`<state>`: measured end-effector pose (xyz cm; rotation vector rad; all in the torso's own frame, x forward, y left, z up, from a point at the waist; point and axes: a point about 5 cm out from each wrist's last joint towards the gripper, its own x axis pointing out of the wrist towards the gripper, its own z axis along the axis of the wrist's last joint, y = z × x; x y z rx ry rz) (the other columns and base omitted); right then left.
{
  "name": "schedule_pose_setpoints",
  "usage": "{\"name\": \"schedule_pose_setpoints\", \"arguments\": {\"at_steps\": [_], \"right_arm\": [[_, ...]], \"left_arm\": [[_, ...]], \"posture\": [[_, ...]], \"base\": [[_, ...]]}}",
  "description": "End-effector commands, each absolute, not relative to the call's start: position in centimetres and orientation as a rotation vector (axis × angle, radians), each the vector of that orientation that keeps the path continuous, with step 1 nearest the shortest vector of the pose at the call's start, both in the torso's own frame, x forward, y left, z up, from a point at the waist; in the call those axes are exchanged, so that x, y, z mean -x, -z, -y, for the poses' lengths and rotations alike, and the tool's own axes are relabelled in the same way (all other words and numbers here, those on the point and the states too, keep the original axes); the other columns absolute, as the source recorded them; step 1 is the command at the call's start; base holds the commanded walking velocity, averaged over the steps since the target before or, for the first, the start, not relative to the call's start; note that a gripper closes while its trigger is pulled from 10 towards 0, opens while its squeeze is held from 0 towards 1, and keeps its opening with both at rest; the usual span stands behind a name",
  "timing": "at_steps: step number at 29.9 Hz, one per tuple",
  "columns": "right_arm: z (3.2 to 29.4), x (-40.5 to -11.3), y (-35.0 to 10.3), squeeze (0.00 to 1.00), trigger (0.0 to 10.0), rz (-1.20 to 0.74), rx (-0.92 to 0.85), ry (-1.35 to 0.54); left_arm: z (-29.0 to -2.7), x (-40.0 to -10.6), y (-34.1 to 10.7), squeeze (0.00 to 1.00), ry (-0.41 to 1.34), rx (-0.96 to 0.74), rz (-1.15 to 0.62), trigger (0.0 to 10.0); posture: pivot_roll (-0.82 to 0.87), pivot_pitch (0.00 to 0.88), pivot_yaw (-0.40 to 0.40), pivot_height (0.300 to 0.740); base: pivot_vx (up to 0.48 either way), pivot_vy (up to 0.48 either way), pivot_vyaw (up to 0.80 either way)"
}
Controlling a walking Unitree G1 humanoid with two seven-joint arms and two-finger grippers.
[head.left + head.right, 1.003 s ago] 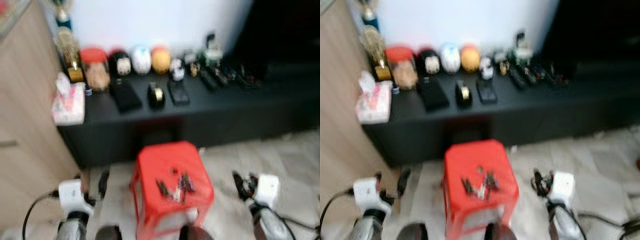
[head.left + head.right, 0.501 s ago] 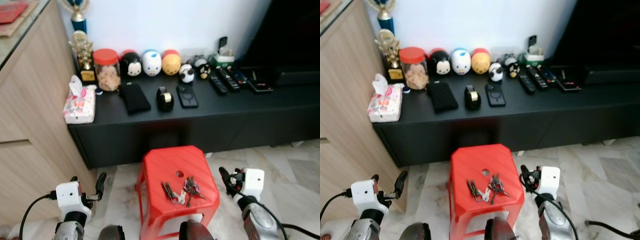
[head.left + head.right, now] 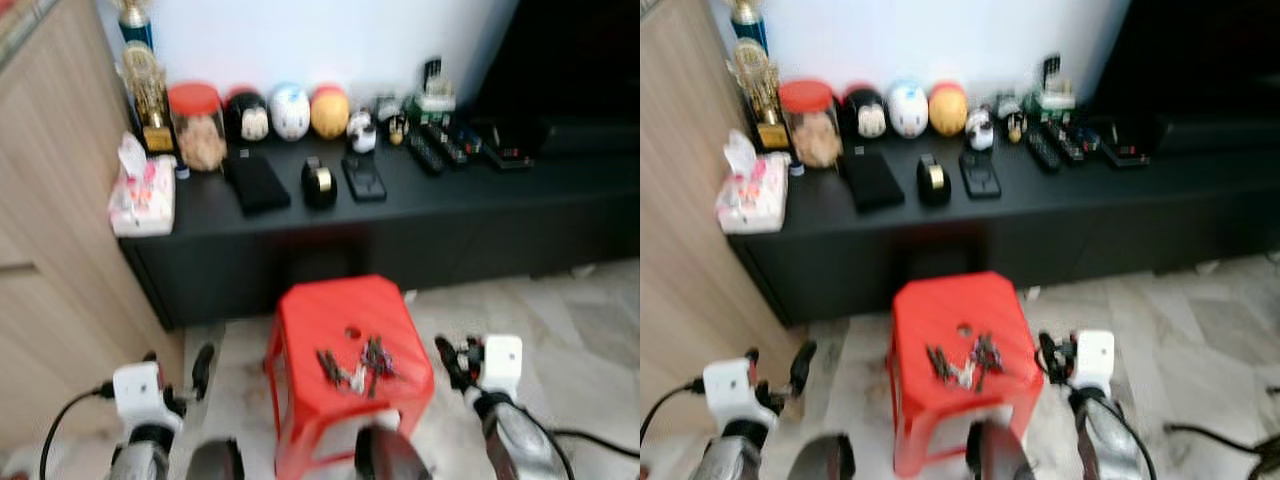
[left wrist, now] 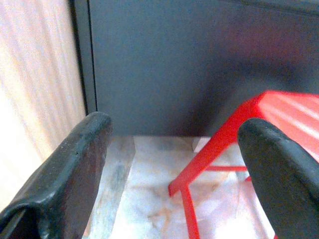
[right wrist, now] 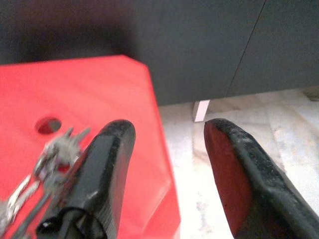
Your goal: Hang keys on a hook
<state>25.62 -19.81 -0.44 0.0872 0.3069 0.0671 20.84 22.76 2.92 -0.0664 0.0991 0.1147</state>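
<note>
Keys [image 3: 355, 367] lie on a stool [image 3: 310, 310] before a low cabinet [image 3: 400, 235].

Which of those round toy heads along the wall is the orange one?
The orange toy head is the rightmost of the three big ones, beside the white-and-blue head; the black head stands left of that.

A glossy red plastic stool [image 3: 345, 320] carries metal keys [image 3: 355, 365]; the pale marble floor [image 3: 560, 330] looks polished beside a matt black cabinet [image 3: 420, 235].

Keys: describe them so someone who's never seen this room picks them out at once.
Start at the long black cabinet against the white wall; a red plastic stool stands on the floor before it. The keys lie in a loose metal bunch on the stool's top, just nearer than its round hole, the only things on the stool.
</note>
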Motion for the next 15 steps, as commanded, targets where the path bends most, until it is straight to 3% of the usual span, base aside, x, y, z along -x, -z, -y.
{"name": "schedule_pose_setpoints", "arguments": {"at_steps": [1,6,9,14,15], "right_arm": [[19.7,-25.6,0.7,0.0,10.0,-0.321,-0.087,-0.077],[18.9,-26.4,0.3,0.0,10.0,-0.316,-0.119,-0.116],[16.8,-28.0,-0.6,0.0,10.0,-0.302,-0.149,-0.225],[16.1,-30.5,-2.6,0.0,10.0,-0.261,-0.214,-0.237],[15.8,-31.1,-3.1,0.15,10.0,-0.255,-0.229,-0.246]], "left_arm": [[-22.8,-20.5,-3.0,0.0,-0.12,0.063,-0.099,10.0],[-22.8,-20.4,-3.2,0.0,-0.132,0.063,-0.087,10.0],[-23.0,-20.3,-3.8,0.0,-0.152,0.062,-0.059,10.0],[-23.0,-20.2,-4.1,0.0,-0.162,0.061,-0.045,10.0],[-23.0,-20.1,-4.2,0.0,-0.163,0.06,-0.043,10.0]], "posture": [[-0.03,0.103,-0.121,0.558],[-0.01,0.105,-0.135,0.558],[0.01,0.111,-0.154,0.558],[0.03,0.115,-0.161,0.558],[0.03,0.116,-0.163,0.558]], "base": [[0.0,0.0,0.0],[0.0,0.0,0.0],[0.0,0.0,0.0],[0.0,0.0,0.0],[0.0,0.0,0.0]]}}
